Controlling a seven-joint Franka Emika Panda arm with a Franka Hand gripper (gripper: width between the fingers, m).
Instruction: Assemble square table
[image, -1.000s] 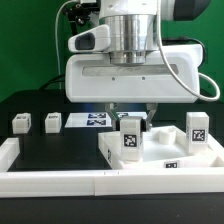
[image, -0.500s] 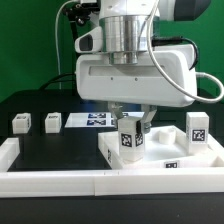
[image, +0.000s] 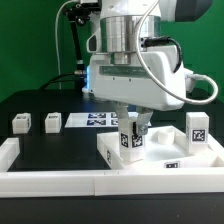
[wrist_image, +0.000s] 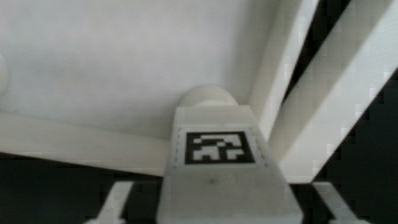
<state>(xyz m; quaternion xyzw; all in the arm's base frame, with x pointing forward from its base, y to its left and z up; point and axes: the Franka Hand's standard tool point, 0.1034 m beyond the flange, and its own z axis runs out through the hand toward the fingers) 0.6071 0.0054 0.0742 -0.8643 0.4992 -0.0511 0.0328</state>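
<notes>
The square table slab lies at the exterior view's right front, white with a raised rim. One leg block stands upright on its near left corner; my gripper comes down over it from above. In the wrist view the leg block shows its tag between my fingers, and the jaws are closed on it. My gripper is grasping it. A second leg block stands on the slab's far right. Two more leg blocks sit on the black table at the left.
The marker board lies flat behind the gripper. Long white border rails run along the front and the left edge of the work area. The slab's inner surface fills the upper left of the wrist view.
The hand has turned about its vertical axis over the leg block. The leg block and slab stay in place.
</notes>
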